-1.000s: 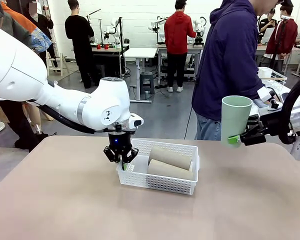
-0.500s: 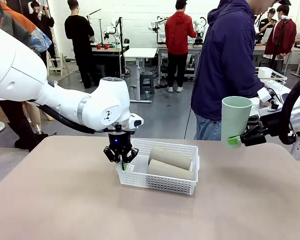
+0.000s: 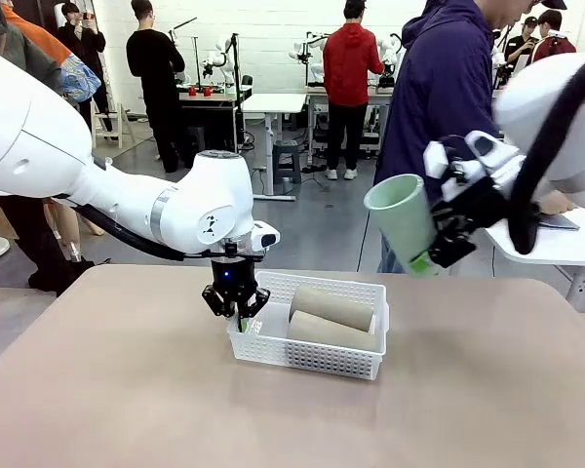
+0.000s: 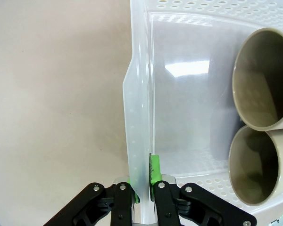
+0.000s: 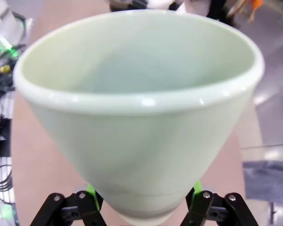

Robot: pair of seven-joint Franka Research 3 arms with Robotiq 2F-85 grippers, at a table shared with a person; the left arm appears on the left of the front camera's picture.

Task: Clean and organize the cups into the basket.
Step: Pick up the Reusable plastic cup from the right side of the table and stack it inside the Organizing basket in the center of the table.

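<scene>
A white lattice basket (image 3: 312,353) sits mid-table with two tan cups (image 3: 331,308) (image 3: 327,331) lying side by side in its right half. The left wrist view looks into their open mouths (image 4: 266,84) (image 4: 254,165). My left gripper (image 3: 236,310) is shut on the basket's left rim (image 4: 139,141), one green pad (image 4: 154,170) inside the wall. Above the table's far right side, my right gripper (image 3: 431,255) is shut on the pale mint green cup (image 3: 402,220), which tilts with its mouth up and to the left. In the right wrist view that cup (image 5: 139,113) is gripped near its base.
A person in a dark blue hoodie (image 3: 447,117) stands at the far side of the table, just behind the raised cup. A white side table (image 3: 551,244) stands at the right. Bare tabletop (image 3: 127,390) lies in front of and left of the basket.
My right arm has risen and swung left with the mint green cup, tilting it from upright to leaning left. The left gripper and the basket have not moved.
</scene>
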